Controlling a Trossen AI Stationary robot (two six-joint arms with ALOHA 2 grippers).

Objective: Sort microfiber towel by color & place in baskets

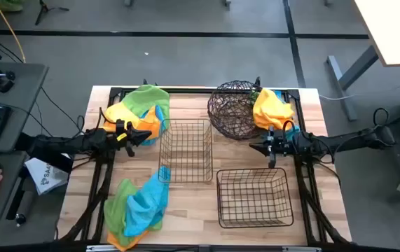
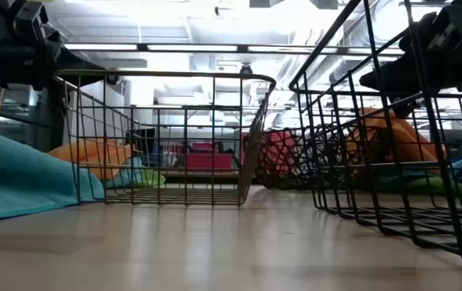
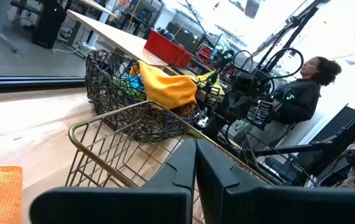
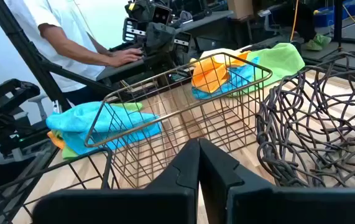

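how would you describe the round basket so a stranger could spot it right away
On the wooden table, look along the far edge, toward the right arm's side. The round basket sits there beside a yellow towel pile. Unlike the two rectangular baskets with square grid mesh, it is bowl-shaped and woven from crossing dark wire.

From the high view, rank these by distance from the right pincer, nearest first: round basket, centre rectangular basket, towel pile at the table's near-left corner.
1. Round basket: just left of the right pincer, at the far edge.
2. Centre rectangular basket: mid-table, farther left.
3. Near-left towel pile: across the table, at the front-left corner.
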